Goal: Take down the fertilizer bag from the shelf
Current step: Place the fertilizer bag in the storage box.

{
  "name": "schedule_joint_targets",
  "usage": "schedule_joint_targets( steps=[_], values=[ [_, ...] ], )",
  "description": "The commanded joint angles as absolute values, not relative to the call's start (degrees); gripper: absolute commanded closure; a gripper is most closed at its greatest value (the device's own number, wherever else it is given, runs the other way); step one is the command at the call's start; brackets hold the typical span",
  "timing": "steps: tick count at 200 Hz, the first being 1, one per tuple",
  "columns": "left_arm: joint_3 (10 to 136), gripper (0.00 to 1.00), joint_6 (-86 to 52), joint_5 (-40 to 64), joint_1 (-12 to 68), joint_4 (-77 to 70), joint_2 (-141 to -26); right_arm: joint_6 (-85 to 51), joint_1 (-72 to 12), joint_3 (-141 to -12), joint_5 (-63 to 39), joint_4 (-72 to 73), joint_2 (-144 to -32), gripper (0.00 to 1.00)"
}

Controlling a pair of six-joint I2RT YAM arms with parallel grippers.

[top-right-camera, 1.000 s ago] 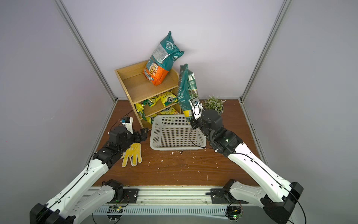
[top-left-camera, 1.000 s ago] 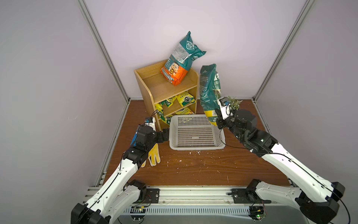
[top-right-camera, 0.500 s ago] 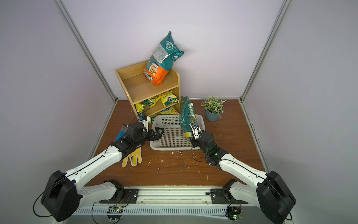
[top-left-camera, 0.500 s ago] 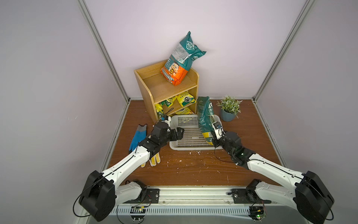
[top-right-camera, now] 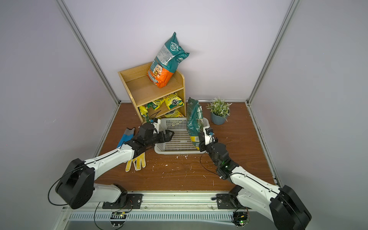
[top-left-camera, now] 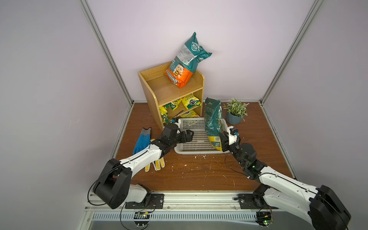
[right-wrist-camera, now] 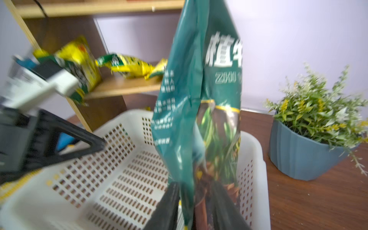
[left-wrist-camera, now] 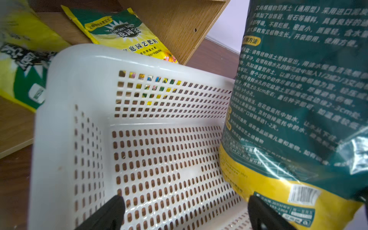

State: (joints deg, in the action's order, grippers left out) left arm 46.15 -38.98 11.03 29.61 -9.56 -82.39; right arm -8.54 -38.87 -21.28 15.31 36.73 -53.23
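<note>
The fertilizer bag point(top-left-camera: 213, 123) point(top-right-camera: 194, 123) is off the shelf point(top-left-camera: 171, 89) point(top-right-camera: 151, 89). It stands upright inside the white basket point(top-left-camera: 197, 152) point(top-right-camera: 175, 152), against the basket's right-hand side, with its yellow bottom band low among the perforations. I can't make out whether that bottom rests on the basket floor. My right gripper point(top-left-camera: 221, 137) point(top-right-camera: 200, 139) sits at the bag's lower edge. In the right wrist view its two black fingers point(right-wrist-camera: 169, 201) straddle the bag point(right-wrist-camera: 189, 99) with the foil between them, but the picture is smeared. I can't tell whether they are pinching it or have slackened. My left gripper point(top-left-camera: 188, 135) point(top-right-camera: 169, 135) hangs over the basket's left half. Its fingertips point(left-wrist-camera: 117, 201) are spread wide and hold nothing, and the bag's printed back point(left-wrist-camera: 298, 99) is just beside the right-hand tip. The basket sits directly in front of the shelf's lower tiers. Small yellow bags point(top-left-camera: 191, 101) point(top-right-camera: 173, 101) lie in those tiers, and one shows above the basket rim point(left-wrist-camera: 79, 69) in the left wrist view. A teal and orange bag point(top-left-camera: 185, 63) point(top-right-camera: 166, 61) stands tilted at the back of the shelf's top, leaning on the wall. A potted plant point(top-left-camera: 236, 111) point(top-right-camera: 219, 113) is just right of the basket. A blue glove point(top-left-camera: 142, 139) point(top-right-camera: 126, 137) and a yellow glove point(top-left-camera: 157, 164) point(top-right-camera: 137, 162) lie on the brown table point(top-left-camera: 199, 175) under my left arm. White crumbs are scattered in front of the basket.
</note>
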Motion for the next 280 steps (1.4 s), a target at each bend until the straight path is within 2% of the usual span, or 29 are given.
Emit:
schedule_joint_targets(
  steps=[1, 29, 34, 49, 69, 86, 121, 142, 180, 191, 204, 236, 251, 280],
  values=[
    [51.45, 0.03, -40.01, 15.21, 30.25, -11.76, -89.43, -14.74, -38.62, -22.52, 16.56, 35.33, -49.72, 0.53],
    [59.69, 0.05, -39.55, 18.56, 32.65, -9.82, -97.64, -18.54, -38.50, -27.93, 17.64, 25.35, -47.31, 0.05],
    [60.57, 0.05, -39.12, 18.46, 33.18, -9.41, -98.61, -19.34, -38.42, -29.54, 17.73, 23.80, -47.34, 0.01],
    [61.94, 0.05, -38.87, 18.59, 34.47, -9.25, -100.78, -21.83, -38.02, -35.05, 17.98, 19.26, -48.29, 0.00],
    [61.59, 0.05, -39.43, 19.24, 35.15, -10.05, -102.27, -20.47, -33.89, -44.67, 5.69, 14.63, -53.01, 0.00],
    [60.55, 0.05, -40.16, 19.64, 35.33, -11.13, -102.70, -20.36, -30.98, -56.55, -0.06, 6.65, -60.91, 0.01],
    [59.99, 0.05, -40.42, 19.95, 35.99, -11.52, -102.40, -18.47, -30.85, -78.40, 5.09, -7.95, -77.03, 0.05],
    [60.27, 0.05, -40.80, 19.86, 36.04, -12.04, -102.48, -18.14, -30.30, -85.91, 8.22, -11.31, -83.54, 0.05],
    [62.08, 0.05, -40.72, 20.51, 36.12, -11.64, -103.18, -19.09, -30.31, -97.61, 7.48, -18.76, -93.44, 0.05],
    [62.18, 0.05, -40.77, 20.49, 36.12, -11.70, -103.18, -19.16, -30.32, -99.52, 8.34, -20.73, -95.72, 0.11],
    [62.16, 0.05, -40.95, 20.48, 36.12, -11.93, -103.05, -19.26, -30.24, -100.65, 9.92, -22.64, -97.51, 0.24],
    [61.49, 0.05, -40.79, 20.17, 36.12, -11.87, -102.74, -19.55, -30.34, -99.84, 10.64, -22.61, -96.96, 0.78],
    [61.06, 0.04, -40.54, 20.04, 36.12, -11.61, -102.71, -19.31, -30.39, -100.09, 10.55, -22.88, -95.99, 0.99],
    [59.29, 0.04, -40.45, 19.58, 36.12, -11.38, -103.00, -18.71, -30.50, -101.64, 8.66, -21.11, -93.80, 1.00]
  ],
)
